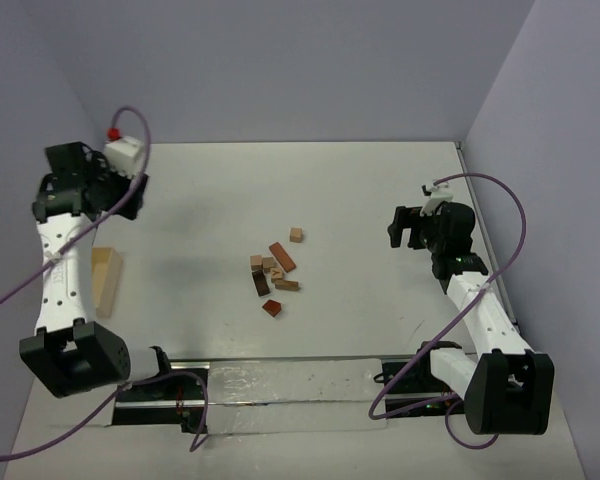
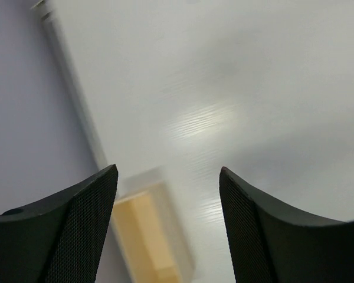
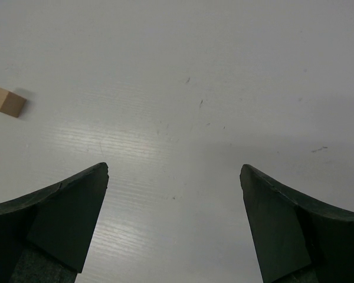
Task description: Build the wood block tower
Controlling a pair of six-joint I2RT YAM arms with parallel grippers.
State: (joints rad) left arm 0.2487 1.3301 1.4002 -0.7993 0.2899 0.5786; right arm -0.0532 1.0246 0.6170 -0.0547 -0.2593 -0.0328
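Both pairs of jaws stand released, holding nothing: left over the desk [image 1: 380, 190] edge near the tray [image 1: 107, 280], right apart from the blocks [image 1: 273, 272], which lie scattered mid-desk, unstacked. Likely best: choose a flat block as base, descend square, close across its short sides.

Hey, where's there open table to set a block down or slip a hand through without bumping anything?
Bare table spreads between the scattered wood blocks and the right arm, along the far edge, and between the blocks and the pale tray on the left. It is crowded only at the middle, where the blocks lie close together.
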